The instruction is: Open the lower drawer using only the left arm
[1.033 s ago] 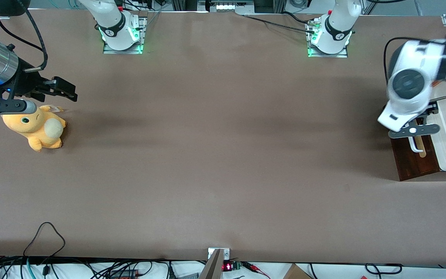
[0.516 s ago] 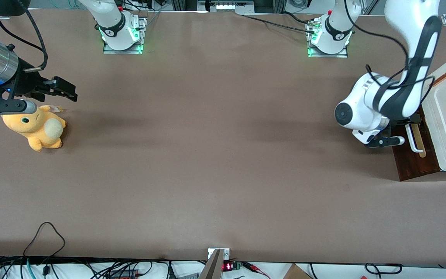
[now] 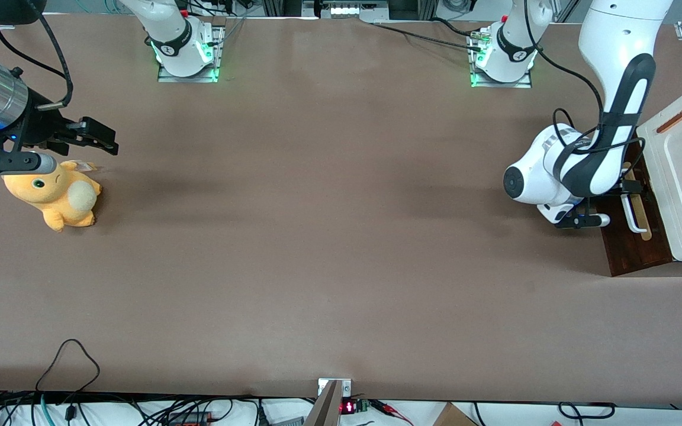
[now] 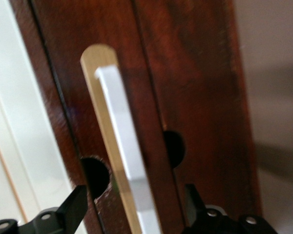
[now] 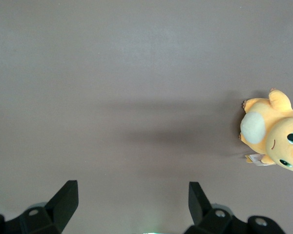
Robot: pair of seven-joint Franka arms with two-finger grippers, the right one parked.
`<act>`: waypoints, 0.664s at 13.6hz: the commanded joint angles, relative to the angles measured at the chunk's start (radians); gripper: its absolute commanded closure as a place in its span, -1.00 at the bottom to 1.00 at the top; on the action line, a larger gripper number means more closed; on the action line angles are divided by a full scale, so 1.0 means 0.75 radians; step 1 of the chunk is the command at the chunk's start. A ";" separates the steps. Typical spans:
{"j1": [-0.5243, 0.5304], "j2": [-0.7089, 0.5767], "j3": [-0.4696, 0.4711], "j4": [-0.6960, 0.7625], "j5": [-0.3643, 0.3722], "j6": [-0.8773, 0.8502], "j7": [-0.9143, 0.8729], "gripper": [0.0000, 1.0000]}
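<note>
A yellow toy animal (image 3: 54, 195) lies on the brown table (image 3: 317, 236), way over at the parked arm's end. Black wires (image 3: 68, 361) loop at the table's near edge.

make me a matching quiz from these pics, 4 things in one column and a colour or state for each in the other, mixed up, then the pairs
Things:
1. gripper
2. lower drawer
3. bar handle
4. plush toy

Colour or state:
A. white, on a pale wood strip
B. orange, lying toward the parked arm's end of the table
C. open, a finger on each side of the handle
D. dark brown front, shut

Pairs: 1-C, 2-D, 3-A, 4-B
</note>
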 commanded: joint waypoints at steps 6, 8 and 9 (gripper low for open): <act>-0.063 0.064 -0.029 -0.148 0.177 -0.158 -0.380 -0.59; -0.063 0.076 -0.034 -0.150 0.213 -0.168 -0.405 -0.52; -0.063 0.078 -0.034 -0.148 0.226 -0.168 -0.405 -0.43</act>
